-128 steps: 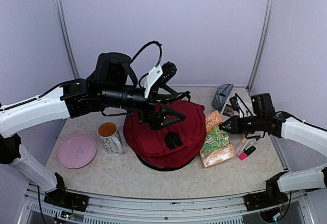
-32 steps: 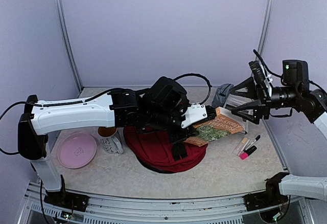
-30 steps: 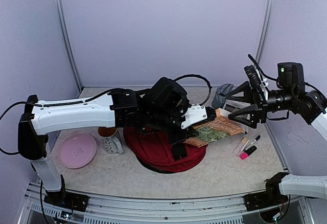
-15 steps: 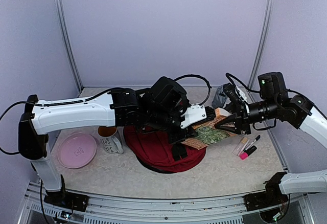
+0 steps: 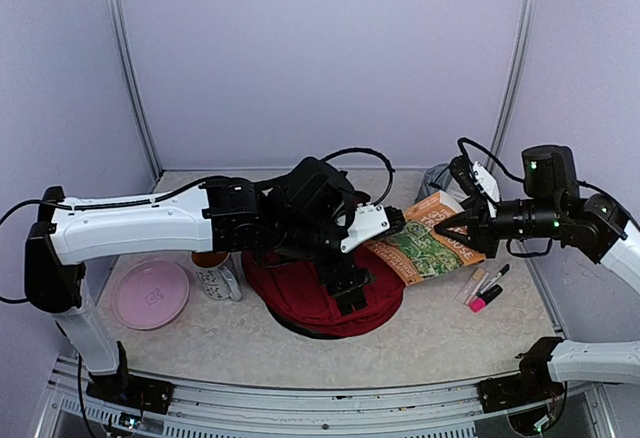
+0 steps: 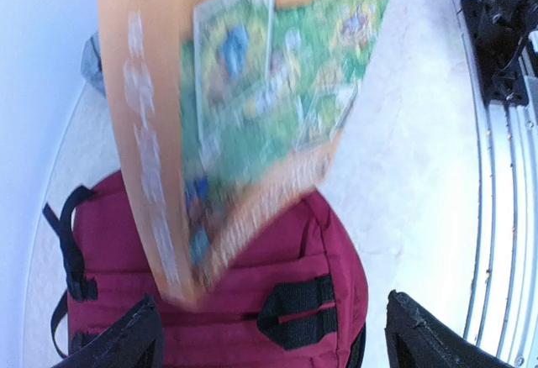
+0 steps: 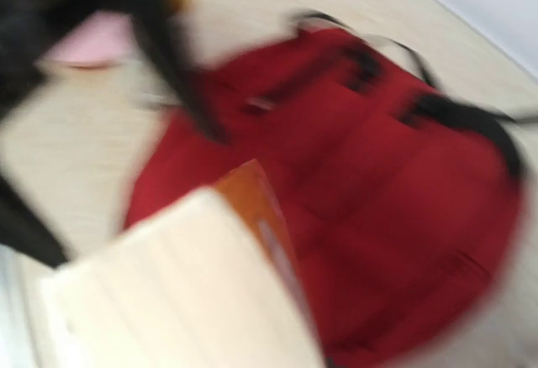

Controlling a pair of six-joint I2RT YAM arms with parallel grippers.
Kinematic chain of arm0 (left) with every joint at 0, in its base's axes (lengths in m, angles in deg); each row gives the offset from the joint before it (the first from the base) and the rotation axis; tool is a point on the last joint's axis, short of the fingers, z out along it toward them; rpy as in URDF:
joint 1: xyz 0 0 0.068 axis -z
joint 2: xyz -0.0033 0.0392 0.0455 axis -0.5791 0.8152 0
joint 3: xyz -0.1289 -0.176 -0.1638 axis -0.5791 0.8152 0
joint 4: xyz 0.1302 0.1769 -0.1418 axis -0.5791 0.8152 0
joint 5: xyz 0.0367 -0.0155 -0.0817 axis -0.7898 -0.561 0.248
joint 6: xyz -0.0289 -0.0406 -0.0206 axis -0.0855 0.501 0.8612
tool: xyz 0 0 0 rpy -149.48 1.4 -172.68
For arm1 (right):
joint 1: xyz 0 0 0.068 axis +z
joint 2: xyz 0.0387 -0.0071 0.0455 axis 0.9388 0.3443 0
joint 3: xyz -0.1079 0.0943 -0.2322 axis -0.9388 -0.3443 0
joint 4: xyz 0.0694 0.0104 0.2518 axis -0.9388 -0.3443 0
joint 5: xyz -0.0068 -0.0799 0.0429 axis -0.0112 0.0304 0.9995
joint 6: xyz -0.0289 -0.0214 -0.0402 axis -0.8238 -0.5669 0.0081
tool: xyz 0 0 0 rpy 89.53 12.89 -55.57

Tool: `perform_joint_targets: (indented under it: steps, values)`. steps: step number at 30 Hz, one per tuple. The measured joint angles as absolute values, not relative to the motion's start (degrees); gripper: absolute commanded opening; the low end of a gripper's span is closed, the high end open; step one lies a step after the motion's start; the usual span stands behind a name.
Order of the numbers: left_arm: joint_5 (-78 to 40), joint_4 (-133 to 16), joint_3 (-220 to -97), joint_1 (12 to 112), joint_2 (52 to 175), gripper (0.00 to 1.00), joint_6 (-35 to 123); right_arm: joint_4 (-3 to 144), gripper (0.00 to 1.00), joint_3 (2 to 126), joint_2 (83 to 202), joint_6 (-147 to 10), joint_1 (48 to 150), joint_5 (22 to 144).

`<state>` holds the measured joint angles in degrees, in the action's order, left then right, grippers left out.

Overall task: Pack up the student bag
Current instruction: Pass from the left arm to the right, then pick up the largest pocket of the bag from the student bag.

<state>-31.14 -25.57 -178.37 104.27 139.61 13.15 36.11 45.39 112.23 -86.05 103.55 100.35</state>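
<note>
- Student bag (image 5: 295, 296) lies flat near the middle of the table (image 5: 250, 358), dark red with black straps; my left arm reaches across above it
- my left gripper (image 5: 393, 220) hangs over the bag's right side with its jaws wide apart; in the left wrist view its black fingers (image 6: 126, 343) stand at the two bottom corners, gripping nothing, with the bag (image 6: 168, 301) spread beneath them
- my right gripper (image 5: 463, 226) is clamped on the right end of the book (image 5: 425, 243); the book is off the table and tilted, its lower left corner over the bag's right edge
- the book's cover is orange with a green picture; in the left wrist view the book (image 6: 252, 91) hangs blurred close to the camera, above the bag
- the right wrist view is smeared; the book's pale page edge (image 7: 168, 292) fills the near corner and the red bag (image 7: 403, 191) lies beyond it; I cannot make out my own fingers there
- left of the bag stand a mug (image 5: 215, 276), partly under my left arm, and a pink plate (image 5: 150, 293); right of the bag, below the book, lie markers (image 5: 485, 288); a grey pouch (image 5: 435, 180) sits at the back right
</note>
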Motion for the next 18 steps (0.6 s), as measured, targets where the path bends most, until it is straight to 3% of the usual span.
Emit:
perform_joint_targets:
  steps: [5, 10, 15, 18]
  values:
    - [-36.67, -22.79, -170.69, 105.50, 138.08, 0.92, 17.12, 34.10, 0.00, 45.41, 111.88, -82.25, 100.99, 85.38]
    - [-41.93, -19.34, -168.62, 108.66, 143.76, 0.99, 18.67, 34.51, 0.00, 45.41, 109.90, -80.17, 99.27, 79.57]
    - [-48.12, -17.44, -172.99, 108.97, 154.12, 0.97, 19.13, 34.62, 0.00, 45.39, 109.46, -78.62, 99.25, 79.68]
    - [-52.62, -17.31, -174.08, 108.75, 156.87, 0.90, 19.48, 34.56, 0.00, 45.17, 108.71, -78.10, 99.25, 80.14]
